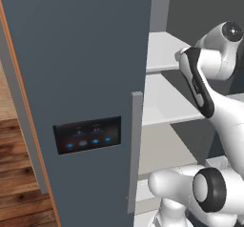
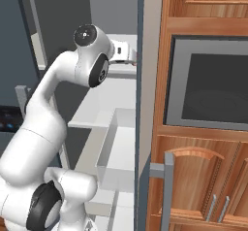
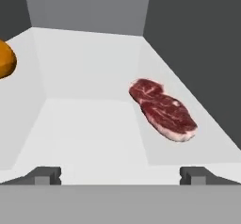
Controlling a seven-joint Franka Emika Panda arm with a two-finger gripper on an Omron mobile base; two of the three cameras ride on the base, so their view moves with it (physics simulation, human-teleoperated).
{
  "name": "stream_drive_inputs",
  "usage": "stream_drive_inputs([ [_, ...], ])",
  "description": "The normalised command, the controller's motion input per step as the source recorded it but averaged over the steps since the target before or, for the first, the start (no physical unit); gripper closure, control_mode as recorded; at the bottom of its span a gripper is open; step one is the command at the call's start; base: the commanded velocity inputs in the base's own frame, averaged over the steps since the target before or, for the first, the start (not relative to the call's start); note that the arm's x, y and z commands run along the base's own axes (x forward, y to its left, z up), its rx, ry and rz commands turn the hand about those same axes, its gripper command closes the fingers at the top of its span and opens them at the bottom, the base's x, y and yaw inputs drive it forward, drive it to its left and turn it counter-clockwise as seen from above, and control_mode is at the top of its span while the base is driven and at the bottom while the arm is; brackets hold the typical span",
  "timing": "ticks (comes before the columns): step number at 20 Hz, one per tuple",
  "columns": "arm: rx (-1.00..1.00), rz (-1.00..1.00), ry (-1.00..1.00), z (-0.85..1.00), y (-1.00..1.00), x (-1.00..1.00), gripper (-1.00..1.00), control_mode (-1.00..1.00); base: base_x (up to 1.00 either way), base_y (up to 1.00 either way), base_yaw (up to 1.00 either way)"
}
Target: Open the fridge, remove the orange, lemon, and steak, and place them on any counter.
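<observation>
The steak lies flat on a white fridge shelf, toward the right side of the hand view, close to the dark grey inner wall there. It is an irregular oblong slab, dark red and marbled with paler streaks, with a thin pale rim of fat along its near edge. At the left edge of the same view sits the orange, a rounded, smooth fruit cut off by the frame, well apart from the steak. Bare shelf lies between the two, and nothing stands between the steak and the fingers, whose two small grey tips stand spread wide at the bottom corners with nothing held between them.

The fridge stands open. In the left base view its dark blue-grey door fills the foreground, matte and flat, carrying a small black control panel with blue lights and a long grey vertical handle at its edge. Behind it white shelves step back into the grey interior, and the white arm reaches in over them. In the right base view a clear drawer bin sits on a lower level, and brown wooden cabinets with metal handles and a built-in oven with a dark glass front flank the fridge.
</observation>
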Motion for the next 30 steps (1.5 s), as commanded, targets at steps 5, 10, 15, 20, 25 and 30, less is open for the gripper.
stream_drive_inputs([
  [5,0.0,0.0,0.02,0.0,-0.2,0.47,-1.0,-1.0,0.0,0.0,0.0],
  [10,0.0,0.0,0.0,0.0,-0.3,0.11,-1.0,-1.0,0.0,0.0,0.0],
  [15,0.0,0.0,0.0,-0.03,-0.25,0.08,-1.0,-1.0,0.0,0.0,0.0],
  [20,0.0,-0.01,0.0,-0.16,-0.1,0.18,-1.0,-1.0,0.0,0.0,0.0],
  [25,0.0,-0.01,0.0,-0.16,-0.02,0.36,-1.0,-1.0,0.0,0.0,0.0],
  [30,0.0,-0.01,0.0,-0.16,-0.05,0.4,-1.0,-1.0,0.0,0.0,0.0],
])
